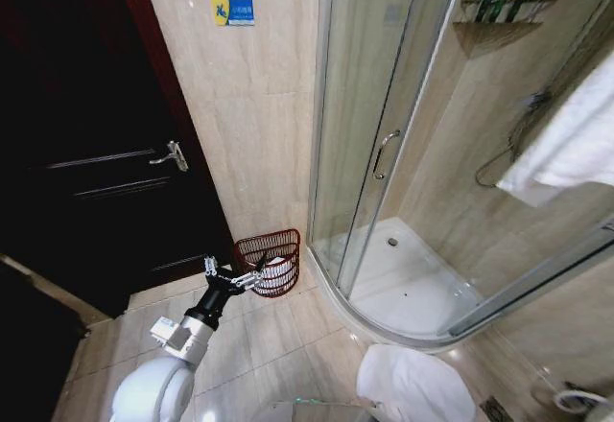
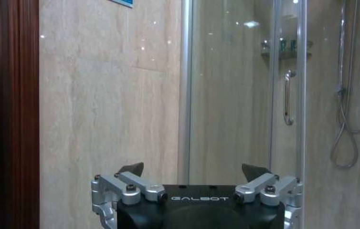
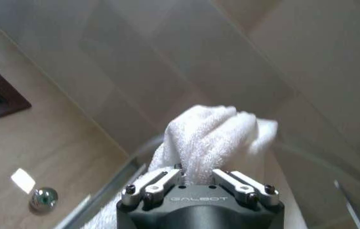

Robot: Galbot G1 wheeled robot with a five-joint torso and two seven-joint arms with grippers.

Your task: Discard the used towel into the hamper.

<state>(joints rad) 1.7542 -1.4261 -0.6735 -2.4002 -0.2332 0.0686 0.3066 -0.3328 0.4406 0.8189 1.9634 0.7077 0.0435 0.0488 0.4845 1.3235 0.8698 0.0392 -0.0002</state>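
Left gripper (image 1: pixel 242 280) spread wide, empty, hovering well above height of hamper (image 1: pixel 270 261) by shower wall. Right gripper (image 3: pixel 196 177) clamped on white towel (image 3: pixel 212 136), raised near ceiling.

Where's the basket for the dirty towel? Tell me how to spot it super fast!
Find the glass shower stall and the dark wooden door; between them is a strip of beige tiled wall. At the foot of that wall, on the floor, stands the hamper, with the open left gripper well above its height. It is the one small round reddish-brown open-weave basket, with something white inside.
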